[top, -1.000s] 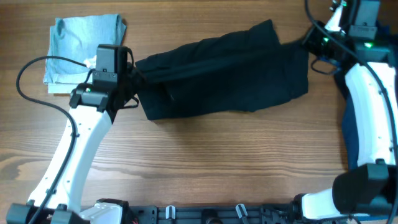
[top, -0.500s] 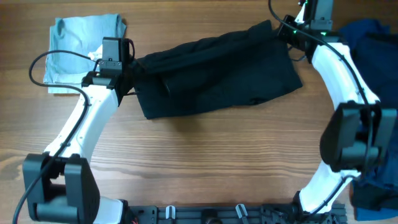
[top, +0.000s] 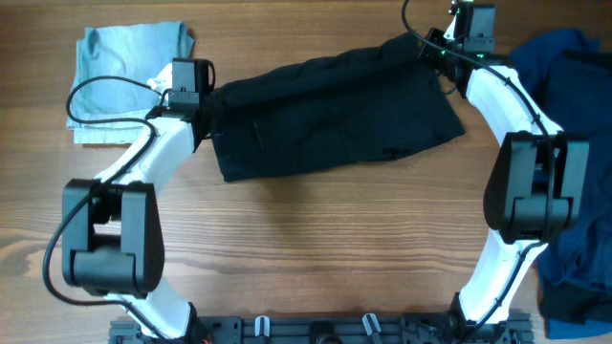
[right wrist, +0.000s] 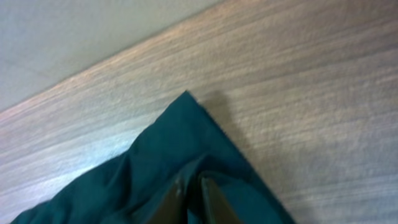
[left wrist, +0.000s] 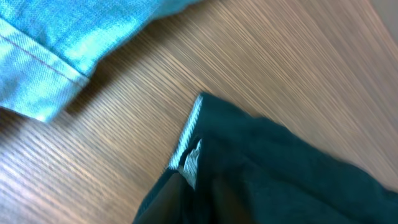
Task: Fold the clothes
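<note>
The black shorts (top: pixel 335 115) lie spread on the table (top: pixel 316 248), an arm at each far corner, probably to stretch them flat for folding. The left gripper (top: pixel 204 103) is at their left end and the right gripper (top: pixel 435 53) at their right (clenched or released, I cannot tell). A pale blue garment (top: pixel 124 76) lies left of them. No writing is readable.

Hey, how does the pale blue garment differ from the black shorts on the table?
The pale blue garment looks folded into a compact stack; the black shorts lie spread out, lightly creased. The black shorts cover far more table than the pale blue garment. Both are soft cloth resting on the wooden table.
</note>
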Controlling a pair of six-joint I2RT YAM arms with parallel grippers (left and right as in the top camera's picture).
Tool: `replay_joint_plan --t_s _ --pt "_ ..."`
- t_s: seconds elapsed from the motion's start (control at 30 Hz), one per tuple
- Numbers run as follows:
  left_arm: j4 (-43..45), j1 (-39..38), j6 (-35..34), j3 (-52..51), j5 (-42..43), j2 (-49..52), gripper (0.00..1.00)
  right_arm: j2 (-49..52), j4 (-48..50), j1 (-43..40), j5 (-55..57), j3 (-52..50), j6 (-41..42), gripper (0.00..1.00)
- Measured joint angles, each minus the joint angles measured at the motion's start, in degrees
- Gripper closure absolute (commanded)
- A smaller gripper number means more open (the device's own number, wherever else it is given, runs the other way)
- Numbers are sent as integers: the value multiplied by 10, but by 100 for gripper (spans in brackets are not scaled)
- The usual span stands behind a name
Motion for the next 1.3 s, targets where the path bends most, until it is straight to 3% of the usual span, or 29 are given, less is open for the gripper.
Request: replay_joint_plan --t_s 0.03,0.07,0.1,0.13,0.3,0.43,0.47,0.5,0.53,0.57,0.63,0.67,0.73,1.0,1.3 --pt "7 3 6 0 -6 6 31 3 9 0 4 0 -2 65" --pt "14 5 9 0 -9 10 21 5 13 0 6 0 1 47" --pt "23 7 16 0 -12 13 11 6 17 0 7 0 -4 14" --pt "35 9 33 0 -16 14 8 6 28 0 10 0 -4 3" --pt "0 10 100 35 -22 7 4 3 52 1 -1 5 -40 1" --pt "-45 10 125 76 -16 -29 8 -31 -32 1 -17 6 -54 1" --pt "-52 10 128 84 -9 -42 11 -44 -56 1 -21 6 -55 3" --pt "-59 10 130 89 -3 -52 18 -64 -100 1 -28 7 -56 12" --pt "-68 10 133 93 5 -64 28 -82 -129 1 -33 7 -57 35" --pt "-76 10 134 95 10 -73 44 -106 -170 1 -41 7 -57 67" --pt "-88 10 139 96 19 -84 76 -148 -235 1 -53 8 -63 96" --pt "-92 10 140 96 26 -85 86 -165 -259 1 -57 9 -63 96" --pt "-94 10 142 96 38 -81 93 -196 -314 1 -78 14 -62 96" --pt "-42 10 147 96 96 27 92 -192 -354 7 -150 -29 -66 96" --pt "-4 10 147 96 114 89 92 -144 -263 10 -163 -176 -84 96"
